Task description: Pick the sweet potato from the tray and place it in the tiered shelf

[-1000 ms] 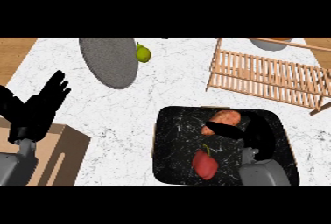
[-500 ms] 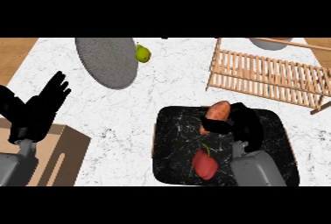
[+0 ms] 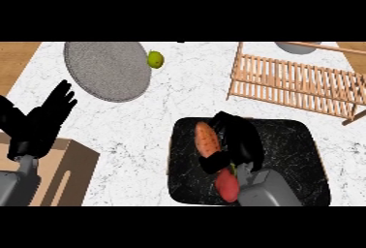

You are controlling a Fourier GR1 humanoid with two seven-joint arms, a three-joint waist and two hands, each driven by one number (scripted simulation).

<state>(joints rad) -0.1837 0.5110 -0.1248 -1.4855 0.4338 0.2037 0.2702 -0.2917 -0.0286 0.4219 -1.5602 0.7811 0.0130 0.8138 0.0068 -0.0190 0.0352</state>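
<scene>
The orange sweet potato (image 3: 206, 138) stands out of my right hand (image 3: 236, 143), whose fingers and thumb are curled round its lower end, above the left part of the black marbled tray (image 3: 297, 150). A red fruit (image 3: 227, 184) lies on the tray just below the hand. The wooden slatted tiered shelf (image 3: 297, 82) stands at the upper right, apart from the hand. My left hand (image 3: 39, 121) rests open at the left edge, fingers up.
A grey round plate (image 3: 106, 70) lies at the upper left with a green lime (image 3: 156, 59) beside its right rim. A wooden box (image 3: 61, 172) sits at the lower left under my left forearm. A grey bowl (image 3: 297, 47) shows behind the shelf.
My right hand closed on the sweet potato and has moved it left over the tray's left side, now tilted more upright. The left hand has not moved.
</scene>
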